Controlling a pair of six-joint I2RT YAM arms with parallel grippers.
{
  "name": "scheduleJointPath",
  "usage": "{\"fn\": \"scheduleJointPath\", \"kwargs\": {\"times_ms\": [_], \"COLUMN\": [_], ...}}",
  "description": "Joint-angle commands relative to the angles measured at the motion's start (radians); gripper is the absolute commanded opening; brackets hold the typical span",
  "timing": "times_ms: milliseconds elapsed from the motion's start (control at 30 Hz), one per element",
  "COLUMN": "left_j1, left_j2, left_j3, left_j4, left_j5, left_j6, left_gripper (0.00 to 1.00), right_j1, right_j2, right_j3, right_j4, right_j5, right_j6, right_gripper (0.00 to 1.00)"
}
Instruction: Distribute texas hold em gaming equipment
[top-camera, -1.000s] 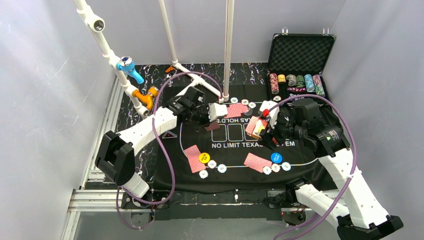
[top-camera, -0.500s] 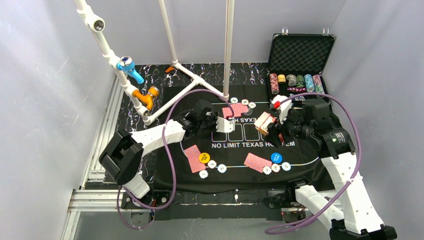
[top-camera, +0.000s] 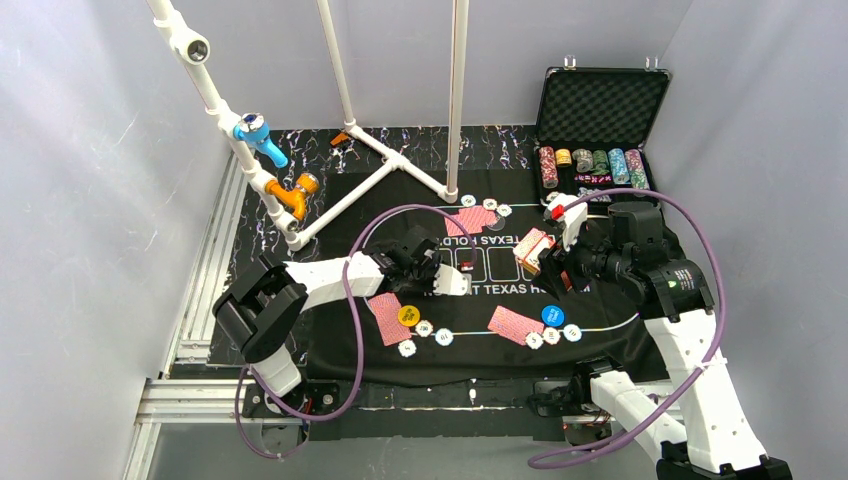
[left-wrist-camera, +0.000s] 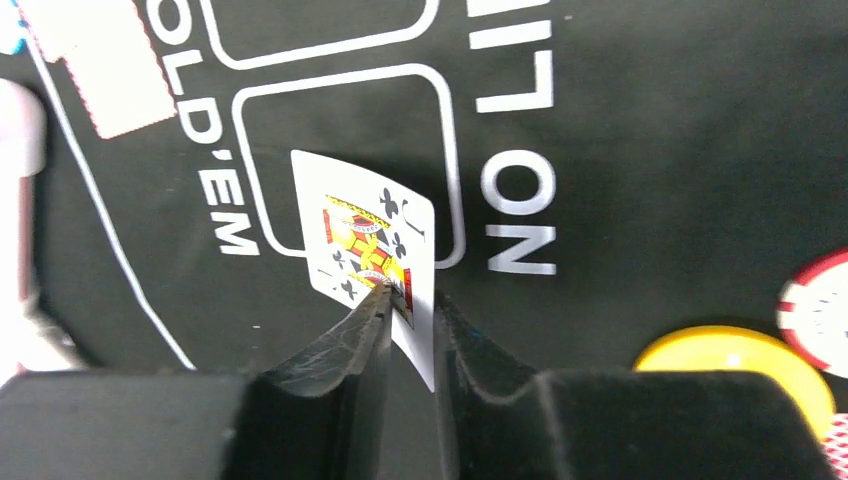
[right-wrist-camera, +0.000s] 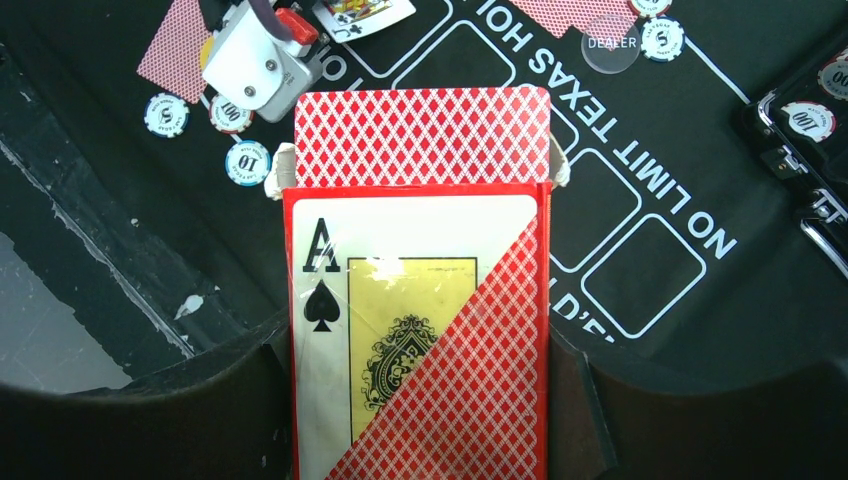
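Left end effector (left-wrist-camera: 410, 298) narrow, a jack of clubs (left-wrist-camera: 365, 235) between its jaws; right end effector (right-wrist-camera: 420, 335) gripping your deck box (right-wrist-camera: 440, 410).
You see the jack tilted over a white-outlined slot (left-wrist-camera: 345, 125) on the black mat (left-wrist-camera: 650, 150), beside "NO"; the jaws pinch it. Red-backed cards (right-wrist-camera: 422, 135) poke from the box.

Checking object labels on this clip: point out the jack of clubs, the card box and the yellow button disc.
jack of clubs (left-wrist-camera: 365, 238), left wrist view, its printed face.
card box (right-wrist-camera: 420, 340), right wrist view, its front panel.
yellow button disc (top-camera: 407, 315), top external view, its centre.
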Motion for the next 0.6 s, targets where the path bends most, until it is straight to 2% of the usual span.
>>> {"fn": "scheduleJointPath", "kwargs": {"times_ms": [0,133,300,467,533,567], "left_j1": [-0.005,-0.005,-0.002,0.026,0.046,0.059], "left_j2": [0.009,0.043,0.047,0.022,-0.005,-0.018], "left_j3": [0.049,0.089,0.130,0.207,0.256,0.292], "left_j4": [-0.129,-0.177,-0.222,-0.302,-0.355,-0.388], "left_j5": [0.090,0.099,0.121,0.179,0.233,0.272], "left_j6": [-0.081,-0.133,-0.196,-0.274,-0.309,-0.342], "left_gripper": [0.25,0.31,0.56,0.68,0.72,0.76], "right_j1": [-0.007,-0.008,-0.007,-0.007,-0.007,-0.008], "right_j2": [-0.012,-0.009,-0.009,-0.010,-0.013,-0.014], "right_j3": [0.045,0.043,0.040,0.033,0.031,0.030], "right_j4": [0.022,0.026,0.026,0.030,0.030,0.029], "right_j5": [-0.019,-0.025,-0.028,-0.031,-0.039,-0.045], "right_j6": [0.004,0.002,0.000,-0.002,-0.006,-0.009], "right_gripper": [0.01,0.01,0.01,0.01,0.01,0.01]}}
